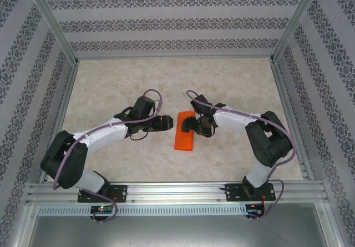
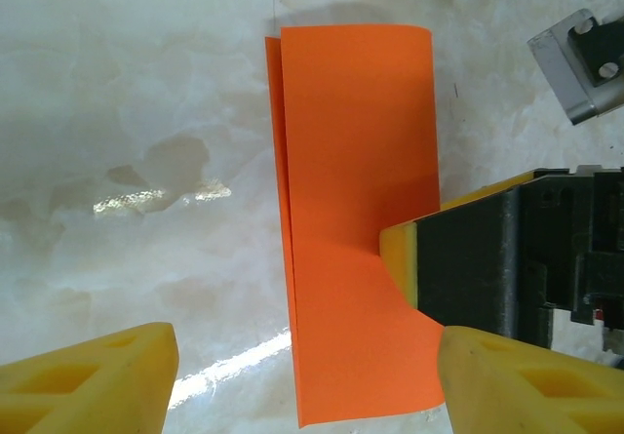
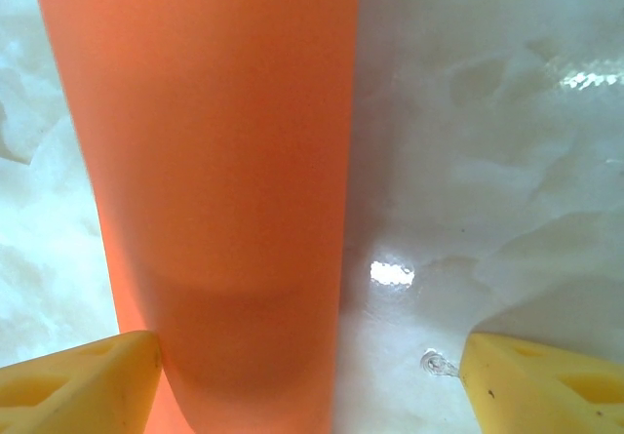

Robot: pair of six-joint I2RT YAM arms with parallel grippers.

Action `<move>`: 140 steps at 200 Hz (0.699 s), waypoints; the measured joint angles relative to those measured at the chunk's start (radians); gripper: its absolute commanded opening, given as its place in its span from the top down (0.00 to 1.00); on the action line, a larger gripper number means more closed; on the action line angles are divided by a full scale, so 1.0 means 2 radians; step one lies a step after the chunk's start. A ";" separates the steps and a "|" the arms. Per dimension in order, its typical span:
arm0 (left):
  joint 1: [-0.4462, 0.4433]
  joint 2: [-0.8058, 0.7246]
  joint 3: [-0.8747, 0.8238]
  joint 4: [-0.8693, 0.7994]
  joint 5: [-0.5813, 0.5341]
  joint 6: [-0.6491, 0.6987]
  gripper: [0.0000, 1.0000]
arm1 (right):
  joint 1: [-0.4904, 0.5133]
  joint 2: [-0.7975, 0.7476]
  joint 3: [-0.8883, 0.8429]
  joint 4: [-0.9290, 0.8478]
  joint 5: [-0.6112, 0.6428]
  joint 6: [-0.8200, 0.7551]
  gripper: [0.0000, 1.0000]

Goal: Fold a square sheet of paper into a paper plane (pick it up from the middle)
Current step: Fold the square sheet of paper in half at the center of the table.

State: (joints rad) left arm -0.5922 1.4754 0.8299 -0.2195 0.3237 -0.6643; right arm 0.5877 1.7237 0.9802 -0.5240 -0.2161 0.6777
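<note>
L claw (image 2: 307, 380): open, paper (image 2: 356, 161) just below.
R claw (image 3: 312, 371): open, tip on paper edge.
Do: press crease flat, slow.

We see the square sheet of paper (image 1: 184, 134), bright orange and plain, folded in half into a narrow rectangle. It lies near the middle of the pale table (image 1: 133, 80), its long side running from near to far, a little tilted. In the left wrist view the sheet (image 2: 356, 210) shows two layers that do not match exactly: a thin strip of the lower layer shows along one long edge. In the right wrist view its surface (image 3: 224, 161) looks smooth.
</note>
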 measured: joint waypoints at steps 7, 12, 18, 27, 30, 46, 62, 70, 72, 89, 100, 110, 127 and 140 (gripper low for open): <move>0.000 0.003 0.001 0.000 0.000 0.000 0.31 | -0.001 0.000 0.000 0.000 -0.001 0.000 0.18; 0.000 0.004 0.001 0.000 0.000 0.000 0.32 | -0.001 0.000 0.000 0.000 -0.002 0.001 0.18; 0.000 0.005 0.002 0.000 0.000 0.000 0.32 | -0.001 0.000 0.000 0.000 -0.002 0.002 0.18; 0.000 0.005 0.004 0.000 0.000 -0.001 0.32 | -0.001 0.001 0.000 0.000 -0.002 0.002 0.17; 0.000 0.005 0.004 0.000 0.000 -0.001 0.32 | -0.001 0.001 0.000 0.001 -0.002 0.002 0.17; 0.000 0.005 0.006 0.002 0.000 -0.002 0.33 | -0.001 0.002 0.000 0.001 -0.003 0.004 0.16; 0.000 0.005 0.006 0.002 0.000 -0.003 0.33 | -0.001 0.002 0.000 0.001 -0.003 0.005 0.15; 0.000 0.005 0.006 0.002 0.000 -0.003 0.33 | -0.001 0.004 0.002 0.000 -0.004 0.005 0.14; 0.000 0.005 0.006 0.002 0.000 -0.003 0.33 | -0.001 0.005 0.003 -0.001 -0.003 0.005 0.14; 0.000 0.005 0.006 0.002 0.000 -0.004 0.33 | -0.001 0.011 0.012 -0.010 -0.004 0.005 0.12; 0.000 0.005 0.006 0.002 0.000 -0.004 0.34 | -0.001 0.015 0.017 -0.016 -0.004 0.005 0.12; 0.000 0.005 0.006 0.002 0.000 -0.004 0.34 | -0.001 0.018 0.020 -0.021 -0.004 0.005 0.12; 0.000 0.005 0.006 0.002 0.000 -0.006 0.34 | -0.001 0.021 0.024 -0.026 -0.004 0.005 0.13; 0.000 0.005 0.006 0.001 0.000 -0.006 0.34 | -0.001 0.023 0.027 -0.029 -0.003 0.005 0.14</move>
State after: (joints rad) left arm -0.5922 1.4849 0.8429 -0.2169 0.3229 -0.6758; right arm 0.5861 1.7702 1.0348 -0.5827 -0.2226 0.6884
